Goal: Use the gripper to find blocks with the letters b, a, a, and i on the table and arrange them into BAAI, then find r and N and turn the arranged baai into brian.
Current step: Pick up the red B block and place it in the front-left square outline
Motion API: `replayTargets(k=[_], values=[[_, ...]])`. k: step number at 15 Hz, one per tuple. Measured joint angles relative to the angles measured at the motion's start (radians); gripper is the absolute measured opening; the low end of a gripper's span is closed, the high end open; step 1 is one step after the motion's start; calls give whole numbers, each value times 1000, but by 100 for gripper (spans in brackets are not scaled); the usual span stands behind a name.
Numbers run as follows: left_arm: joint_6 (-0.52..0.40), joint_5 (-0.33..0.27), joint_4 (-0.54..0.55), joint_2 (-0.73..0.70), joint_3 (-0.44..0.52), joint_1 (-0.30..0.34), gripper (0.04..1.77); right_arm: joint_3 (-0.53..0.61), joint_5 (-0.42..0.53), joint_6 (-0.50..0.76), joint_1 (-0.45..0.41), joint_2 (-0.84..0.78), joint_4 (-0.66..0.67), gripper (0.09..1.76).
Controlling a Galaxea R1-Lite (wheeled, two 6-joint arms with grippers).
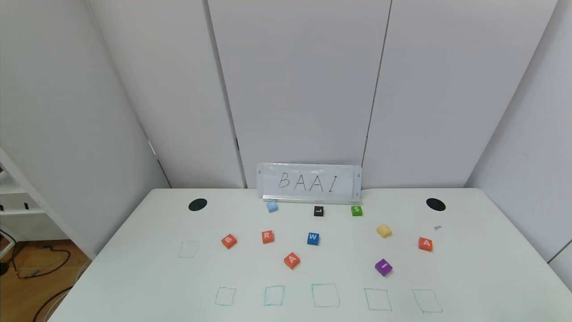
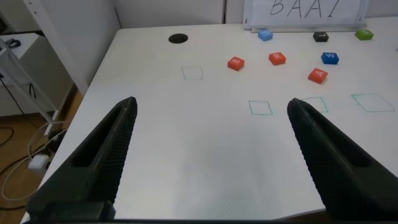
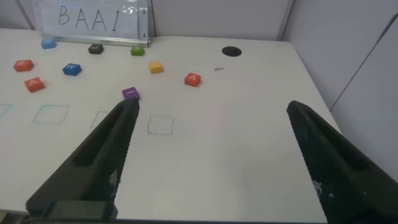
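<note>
— Where do things stand?

— Nothing is placed yet. The blocks lie scattered on the counter (image 1: 469, 277): the B (image 1: 229, 241) sits on my left side, the R (image 1: 267, 236) just beside it, one A (image 1: 292, 260) nearer the middle, the purple I (image 1: 383, 267) and the second A (image 1: 425, 244) over on my right. The row of green drawn squares (image 1: 325, 295) along the near edge has nothing in it. I cannot make out an N; the pale blue block (image 1: 272, 206) and the yellow one (image 1: 384, 230) are too faint to read.

— And your pincers?

— Both hang back off the near edge, each spread wide and holding nothing: the left pincer (image 2: 211, 155) looks toward the B, the right pincer (image 3: 208, 155) toward the second A.

— How would you start well?

— I judge B comes first, by the left arm. I'd come straight down over it, jaws squared to its flat sides, clear of the R alongside. Then set it in the leftmost near square with the letter upright, so the word reads like the BAAI sign (image 1: 309, 181) at the back.
</note>
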Motion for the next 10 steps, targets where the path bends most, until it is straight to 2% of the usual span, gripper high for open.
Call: replayTargets(k=[10], values=[[1, 0, 1, 0, -1, 1, 172, 0, -1, 1, 0, 0, 0, 171]])
